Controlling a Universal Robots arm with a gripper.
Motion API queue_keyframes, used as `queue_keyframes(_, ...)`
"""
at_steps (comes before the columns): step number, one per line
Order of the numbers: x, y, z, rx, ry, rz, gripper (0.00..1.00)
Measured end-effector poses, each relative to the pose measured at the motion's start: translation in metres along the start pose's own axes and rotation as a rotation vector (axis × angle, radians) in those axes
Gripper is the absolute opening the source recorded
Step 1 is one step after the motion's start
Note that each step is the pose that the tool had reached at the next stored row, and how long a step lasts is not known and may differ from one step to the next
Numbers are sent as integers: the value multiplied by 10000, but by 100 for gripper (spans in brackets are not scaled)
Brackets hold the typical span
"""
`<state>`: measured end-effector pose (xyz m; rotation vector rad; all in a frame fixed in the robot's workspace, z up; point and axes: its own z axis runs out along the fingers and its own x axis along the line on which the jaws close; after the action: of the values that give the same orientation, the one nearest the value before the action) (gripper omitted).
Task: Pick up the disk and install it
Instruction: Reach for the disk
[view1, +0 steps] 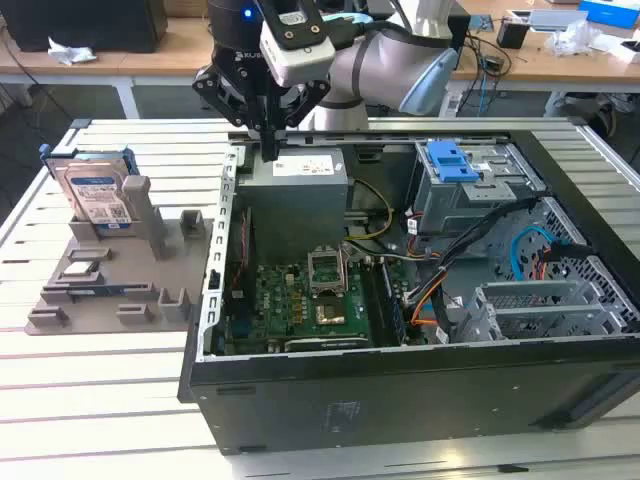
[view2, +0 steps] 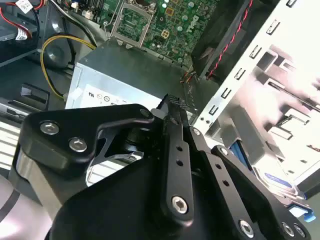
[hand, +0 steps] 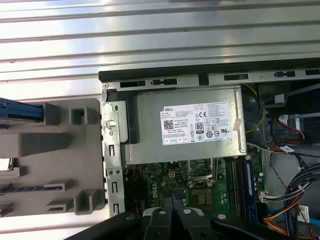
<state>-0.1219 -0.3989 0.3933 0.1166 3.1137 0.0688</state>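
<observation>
The hand is being held just above the grey power-supply box in the open computer case, pressed together and pinching nothing. The disk is being carried upright by a grey holder on the counter, well apart from that box, toward the exterior view's left.

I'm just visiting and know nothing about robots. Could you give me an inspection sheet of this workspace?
Surface: slatted silver metal table, carrying an open black computer case.
Job's things: silver rectangular disk in blue bracket, upright in a grey plastic holder, untouched.
Clutter: crumpled white scrap on a wooden bench behind.
Grippers: black gripper over the grey power-supply box, jaws shut, empty.
Cables: yellow wires and orange wires inside the case.
Surroundings: a second wooden bench behind the table.
</observation>
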Motion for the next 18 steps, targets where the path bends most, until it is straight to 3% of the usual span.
queue_keyframes(1,4,0,0,-1,-1,1,11)
queue_keyframes(4,136,-10,-4,0,0,0,11)
queue_keyframes(18,365,-27,-10,0,0,1,11)
